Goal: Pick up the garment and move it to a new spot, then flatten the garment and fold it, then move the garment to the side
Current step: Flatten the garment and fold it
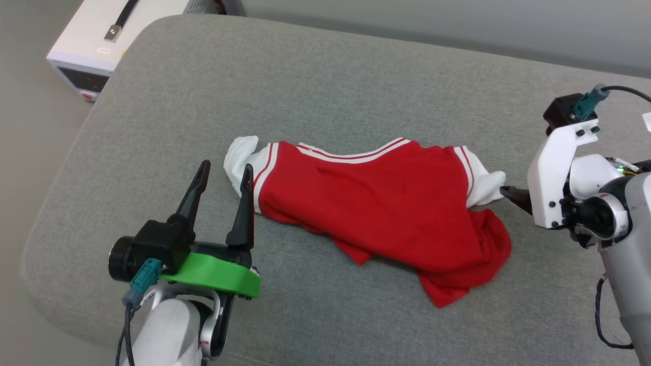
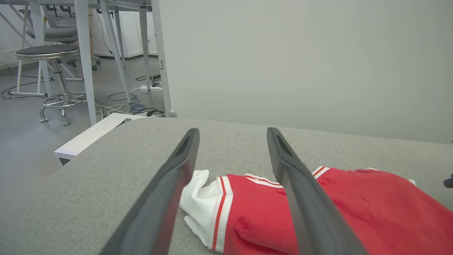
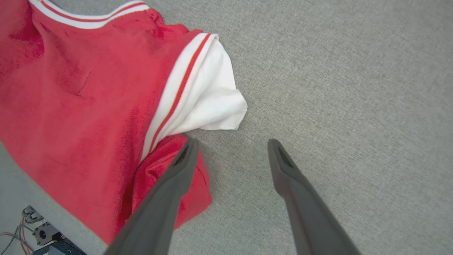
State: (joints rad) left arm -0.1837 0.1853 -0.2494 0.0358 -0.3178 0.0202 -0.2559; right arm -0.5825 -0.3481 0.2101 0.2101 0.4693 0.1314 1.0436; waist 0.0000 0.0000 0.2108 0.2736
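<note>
- A white box (image 1: 101,35) is sitting on the floor just off the far left corner of the grey cushion (image 1: 325,81). In the left wrist view, a stool (image 2: 47,53) and loose cables (image 2: 122,102) are lying on the floor beyond that corner.
- The left gripper (image 1: 226,166) is hanging over the cushion toward its near left corner. Its two dark fingers are standing wide apart and carrying nothing.
- In the head view its right finger is crossing in front of the shirt's left sleeve (image 1: 239,152). In the left wrist view that white sleeve is showing in the gap between the fingers. Whether a finger is touching the cloth, I cannot tell.
- The shirt (image 1: 381,198) is lying crumpled across the middle of the cushion, stretching from left to right with a white sleeve at each end. Its white-striped trim is running along the far side. Its red body is bunching and trailing toward the near edge on the right.
- The right sleeve (image 1: 485,180) is poking out toward the cushion's right edge.
- The right gripper (image 3: 231,143) is hanging just beside that sleeve, fingers spread wide and empty. In the right wrist view one fingertip is lying over the red fold next to the sleeve and the other over bare cushion.
</note>
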